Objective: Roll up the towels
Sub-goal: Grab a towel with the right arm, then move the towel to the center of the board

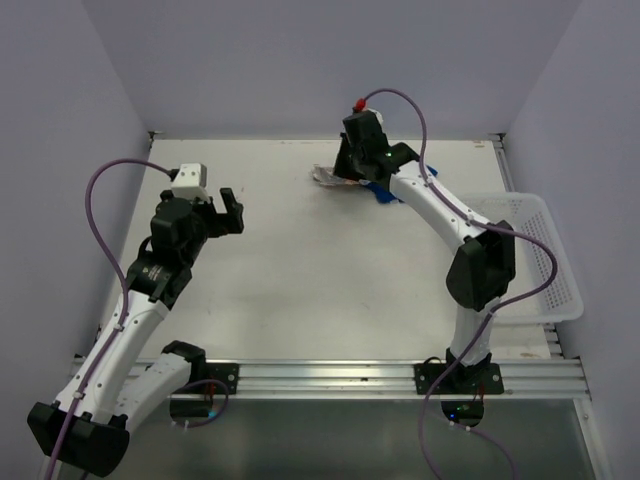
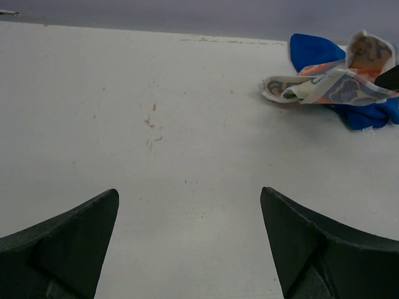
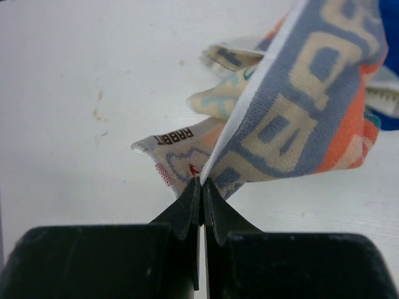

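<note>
The patterned towel (image 3: pixel 299 118), orange, grey-blue and white with block letters, is pinched by its edge in my right gripper (image 3: pixel 202 180), which is shut on it and lifts it off the table at the far middle (image 1: pixel 330 178). The blue towel (image 2: pixel 318 48) lies crumpled under and behind it; a bit shows in the top view (image 1: pixel 382 193) and at the right wrist view's right edge (image 3: pixel 391 93). The patterned towel also shows in the left wrist view (image 2: pixel 324 84). My left gripper (image 1: pixel 222 212) is open and empty, well to the left of both towels, above bare table (image 2: pixel 187 199).
A white plastic mesh basket (image 1: pixel 545 262) stands at the table's right edge beside the right arm. Grey walls close the table at the back and sides. A metal rail (image 1: pixel 330 375) runs along the near edge.
</note>
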